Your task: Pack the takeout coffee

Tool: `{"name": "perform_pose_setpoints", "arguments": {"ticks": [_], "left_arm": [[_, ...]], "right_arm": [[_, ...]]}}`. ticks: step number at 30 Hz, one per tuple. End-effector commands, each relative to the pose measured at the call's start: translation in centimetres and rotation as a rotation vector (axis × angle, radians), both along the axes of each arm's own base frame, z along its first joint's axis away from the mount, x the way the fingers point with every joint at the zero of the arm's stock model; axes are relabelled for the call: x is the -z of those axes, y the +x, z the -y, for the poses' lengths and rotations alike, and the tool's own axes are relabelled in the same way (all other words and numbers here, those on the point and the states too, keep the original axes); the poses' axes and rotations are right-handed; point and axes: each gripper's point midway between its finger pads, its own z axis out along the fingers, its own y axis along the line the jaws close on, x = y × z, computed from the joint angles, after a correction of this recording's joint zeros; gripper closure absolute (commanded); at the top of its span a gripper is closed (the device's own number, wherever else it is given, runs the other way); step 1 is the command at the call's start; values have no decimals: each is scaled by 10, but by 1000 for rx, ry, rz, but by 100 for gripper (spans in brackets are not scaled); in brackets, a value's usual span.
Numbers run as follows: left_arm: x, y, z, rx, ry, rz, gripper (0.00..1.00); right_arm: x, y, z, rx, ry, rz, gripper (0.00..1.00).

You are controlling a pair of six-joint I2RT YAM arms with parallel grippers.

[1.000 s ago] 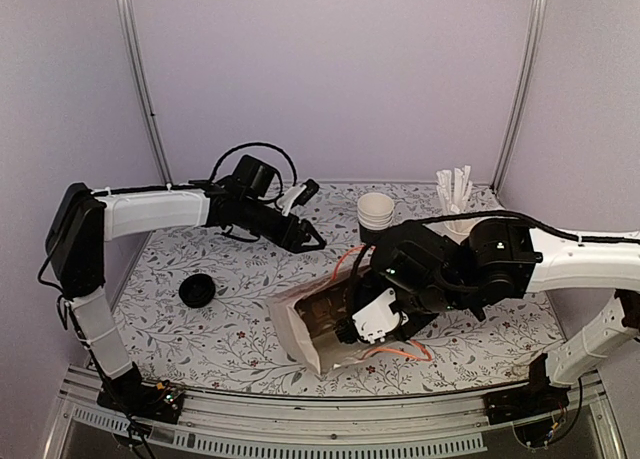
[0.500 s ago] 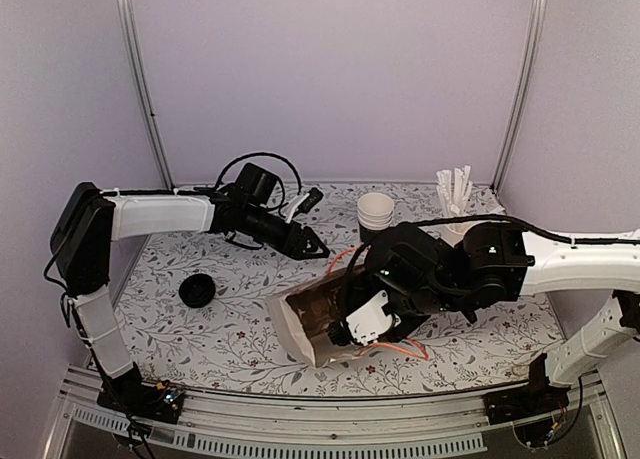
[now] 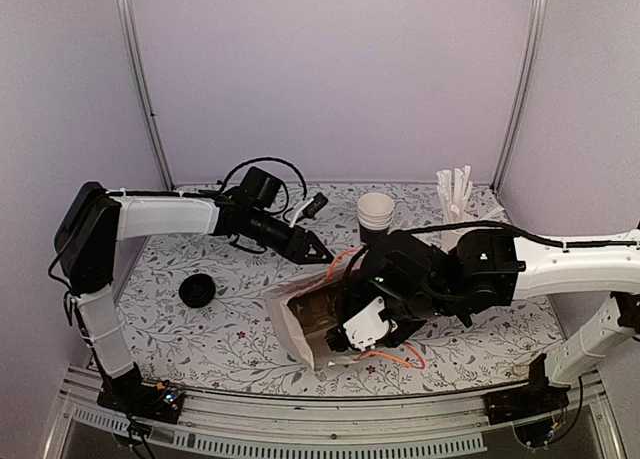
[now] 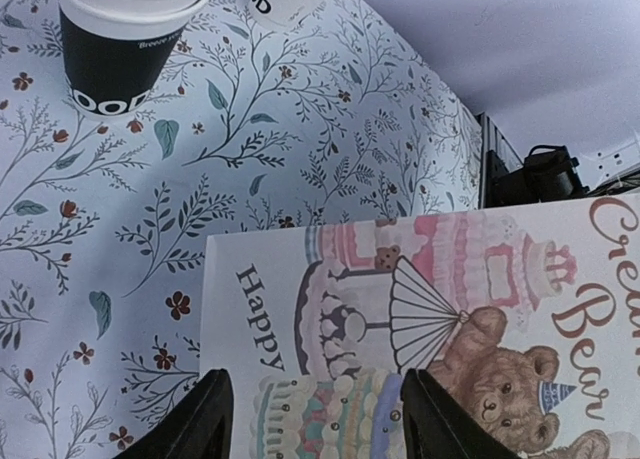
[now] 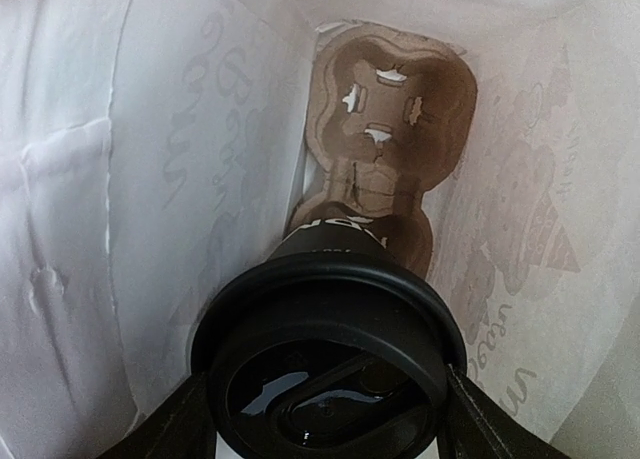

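The takeout coffee, seen lid-on in the right wrist view, has a black lid and a black lower band with white print. My right gripper is shut on it just below the lid, inside the white paper bag. A brown cardboard cup carrier lies at the bag's bottom, just beyond the cup. In the top view the bag lies on its side with my right gripper in its mouth; the cup is hidden there. My left gripper is open and empty over the bag's printed side.
A stack of nested lidless cups stands behind the bag and shows in the left wrist view. A white cup with pale sticks is at the back right. A loose black lid lies at the left. Orange handles trail from the bag.
My right gripper has pushed left, deeper into the bag, with the coffee. My left gripper has moved right and down toward the bag's upper edge.
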Motion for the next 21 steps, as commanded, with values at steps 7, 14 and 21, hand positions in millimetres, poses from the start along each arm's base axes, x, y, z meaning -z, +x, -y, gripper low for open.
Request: {"name": "perform_pose_setpoints", "arguments": {"ticks": [7,14,21], "left_arm": [[14,-12,9,50,-6,-30,41],[16,-13,9,53,-3,-36,41],[18,-15,11,65,-8,-49,42]], "right_arm": [[-6,38,-15,87,63,97,55],[9,51,-14,122,34,90,55],[10,63,-22,143,72,102,55]]}}
